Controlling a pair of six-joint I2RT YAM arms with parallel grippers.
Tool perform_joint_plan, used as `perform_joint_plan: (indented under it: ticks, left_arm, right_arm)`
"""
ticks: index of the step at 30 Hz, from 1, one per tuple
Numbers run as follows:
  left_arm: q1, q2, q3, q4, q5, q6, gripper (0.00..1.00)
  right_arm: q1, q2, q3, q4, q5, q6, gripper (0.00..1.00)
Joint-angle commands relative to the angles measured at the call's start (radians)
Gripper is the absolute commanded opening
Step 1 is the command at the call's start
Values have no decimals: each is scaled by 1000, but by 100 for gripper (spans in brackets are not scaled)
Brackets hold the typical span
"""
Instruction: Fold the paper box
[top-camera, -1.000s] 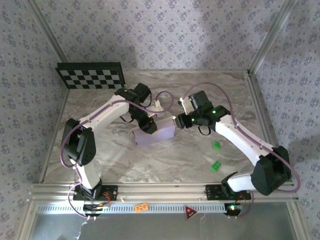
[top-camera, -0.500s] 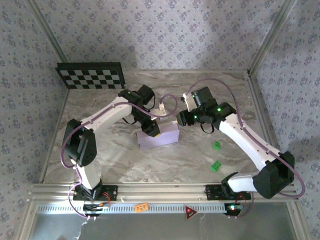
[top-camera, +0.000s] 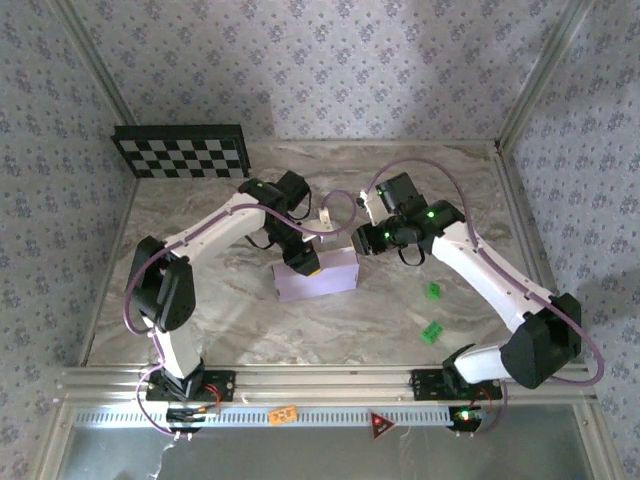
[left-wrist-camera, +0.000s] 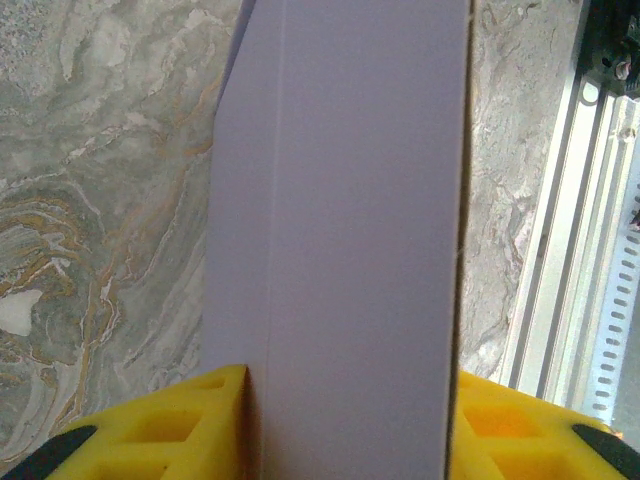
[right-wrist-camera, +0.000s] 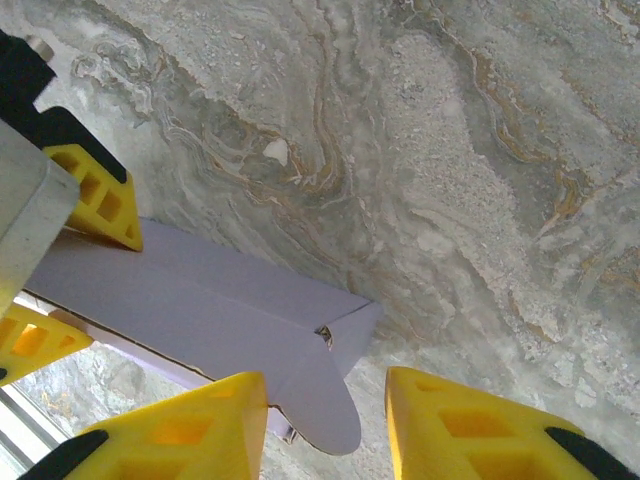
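Note:
The paper box (top-camera: 330, 277) is a pale-lavender, partly folded long box lying on the marble table (top-camera: 230, 310). My left gripper (top-camera: 303, 262) comes down on its left part. In the left wrist view the box (left-wrist-camera: 345, 200) fills the gap between the yellow fingers (left-wrist-camera: 150, 430), which press on both its sides. My right gripper (top-camera: 362, 240) hovers at the box's right end. In the right wrist view its jaws (right-wrist-camera: 325, 430) stand open around a rounded end flap (right-wrist-camera: 325, 395), with a clear gap to the right-hand finger (right-wrist-camera: 480, 430).
A checkerboard panel (top-camera: 180, 150) leans at the back left. Two small green blocks (top-camera: 433, 290) (top-camera: 432, 332) lie to the right of the box. An aluminium rail (top-camera: 330, 380) runs along the near edge. Wallpapered walls and frame posts close in the sides.
The left gripper has shifted the box slightly to the right and nearer. The right gripper has stayed at the box's right end, its jaws a little narrower.

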Motion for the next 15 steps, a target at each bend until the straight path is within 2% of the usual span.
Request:
perform_joint_plan:
  ticks: [1,9,15]
  left_arm:
    - [-6,2,35,-19,37,26,41]
    - [-6,1,37,-22,35,25,41]
    - [-8,0,41,-24,35,29,41]
  right_arm:
    - [18,-20,27,-46,13,3,39]
    - [27,-46,-20,-34,13,3,41]
    - [21,-17,-40,-26,0,-9,37]
